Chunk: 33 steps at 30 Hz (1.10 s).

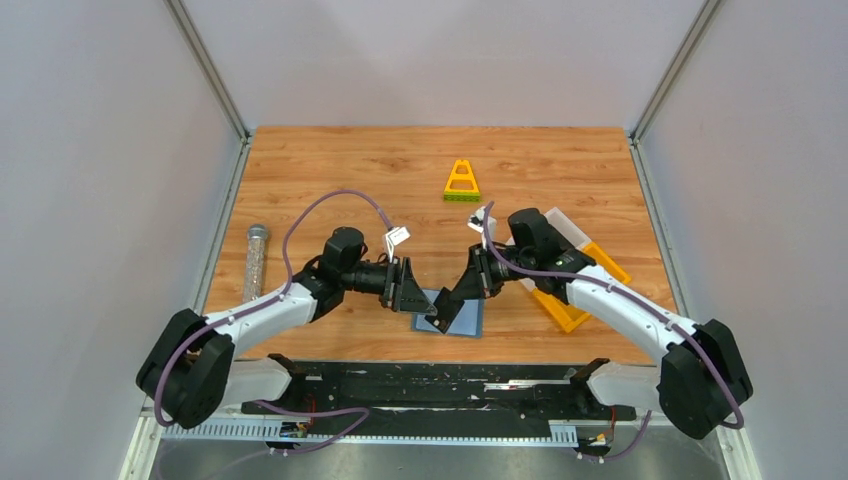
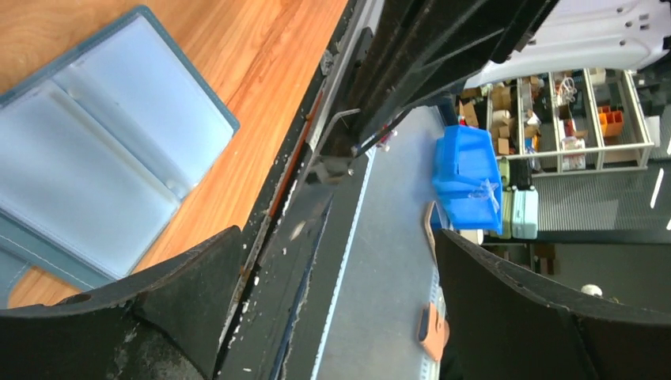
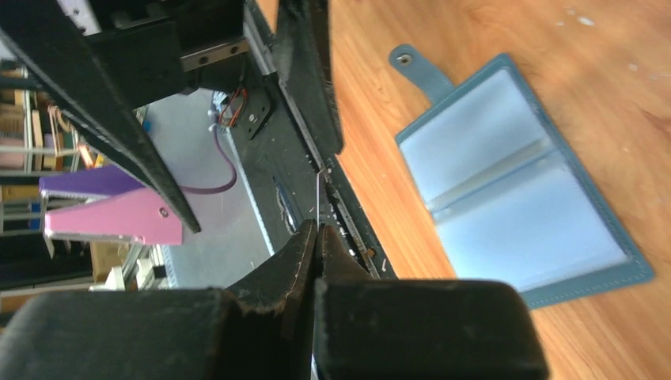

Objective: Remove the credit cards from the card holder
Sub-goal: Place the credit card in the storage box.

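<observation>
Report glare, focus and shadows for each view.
Top external: even light, sharp, only faint shadows. Left wrist: whitish sheen on the card holder pockets; the left fingers are dark and soft-edged. Right wrist: same sheen on the pockets; the right fingers, closed, loom dark and blurred.

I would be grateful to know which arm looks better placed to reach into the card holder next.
Left, I think: the left fingers stand open near the card holder, whereas the right fingers are pressed shut.

Left pincer (image 1: 416, 300), right pincer (image 1: 443, 323) crowd card holder (image 1: 468, 318); its front side open.
</observation>
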{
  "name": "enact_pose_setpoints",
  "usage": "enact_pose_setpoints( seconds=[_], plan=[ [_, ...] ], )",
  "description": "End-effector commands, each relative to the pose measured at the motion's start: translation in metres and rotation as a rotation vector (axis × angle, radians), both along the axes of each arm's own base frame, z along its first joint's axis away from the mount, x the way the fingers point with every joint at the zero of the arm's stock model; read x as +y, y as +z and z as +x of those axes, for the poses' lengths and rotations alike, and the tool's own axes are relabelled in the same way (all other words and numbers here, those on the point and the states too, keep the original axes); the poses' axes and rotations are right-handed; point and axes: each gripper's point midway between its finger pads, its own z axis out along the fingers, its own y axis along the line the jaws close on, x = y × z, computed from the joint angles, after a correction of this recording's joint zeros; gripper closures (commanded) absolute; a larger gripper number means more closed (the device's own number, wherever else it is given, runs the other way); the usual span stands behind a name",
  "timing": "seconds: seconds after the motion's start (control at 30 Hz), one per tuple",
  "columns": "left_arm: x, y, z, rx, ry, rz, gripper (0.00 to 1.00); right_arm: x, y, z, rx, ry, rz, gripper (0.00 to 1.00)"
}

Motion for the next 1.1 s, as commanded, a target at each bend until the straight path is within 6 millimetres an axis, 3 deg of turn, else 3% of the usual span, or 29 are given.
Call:
enact_pose_setpoints(
  seconds=[0.0,0.17,0.37,0.6,0.7,0.83,1.07],
  plan=[
    [-0.001,0.02,0.01,-0.103,0.018,0.012,0.0,-0.013,0.009,0.019,-0.042,-0.122,0.01,1.0],
    [0.008,0.024,0.017,-0.162,0.06,0.093,0.0,-0.051,0.013,0.058,-0.035,-0.378,-0.019,1.0],
    [0.032,0.036,0.03,-0.285,0.161,0.247,0.0,-0.124,0.019,0.11,-0.031,-0.831,-0.045,1.0],
    [0.074,0.057,0.054,-0.429,0.402,0.403,0.0,-0.196,0.027,0.141,-0.054,-1.265,-0.061,1.0],
    [0.096,0.056,0.061,-0.454,0.503,0.484,0.0,-0.224,0.028,0.147,-0.069,-1.43,-0.08,1.0],
    [0.112,0.057,0.059,-0.487,0.519,0.55,0.0,-0.246,0.02,0.152,-0.045,-1.56,-0.106,1.0],
    [0.129,0.054,0.06,-0.505,0.548,0.638,0.0,-0.26,0.005,0.161,-0.002,-1.676,-0.117,1.0]
  ],
)
